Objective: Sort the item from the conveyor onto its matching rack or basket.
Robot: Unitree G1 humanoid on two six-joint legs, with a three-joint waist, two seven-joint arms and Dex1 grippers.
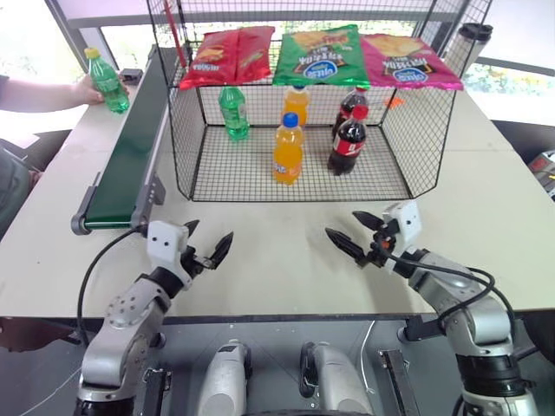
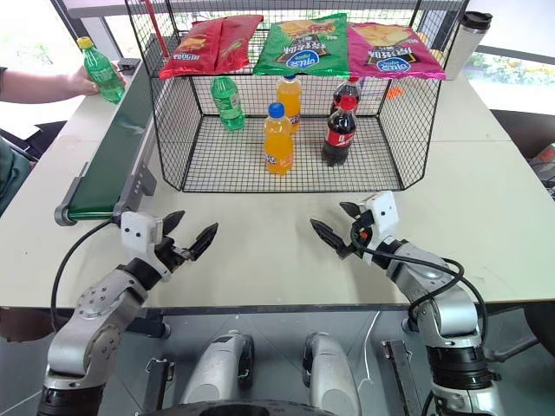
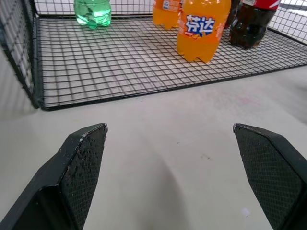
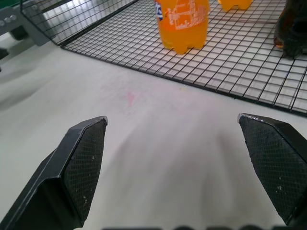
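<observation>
Step in hand: waiting for delivery. The bottle (image 1: 107, 80), yellow-capped, is tilted beside the far part of the conveyor (image 1: 130, 160), with a person's hand (image 1: 89, 89) on it. It is well apart from both grippers.

Left gripper (image 1: 208, 250): fingers spread, nothing between them, held above the desk (image 1: 286, 251) just short of the conveyor's near roller. Right gripper (image 1: 355, 232): fingers spread, empty, held above the desk in front of the cage (image 1: 295, 178). Both point toward the cage's low front.

Cage contents: a green-capped green bottle (image 1: 232, 111) at the back left, two orange bottles (image 1: 287, 149), two cola bottles (image 1: 349, 141). Snack bags (image 1: 316, 55) hang along the top.

Next move, as a judgement: the bottle must first travel to the near end of the belt. The left gripper is nearer that end and is the likely one to take it, closing on the body below the cap. Placement beside the green-capped bottle appears the matching spot; the mesh floor there is free.
</observation>
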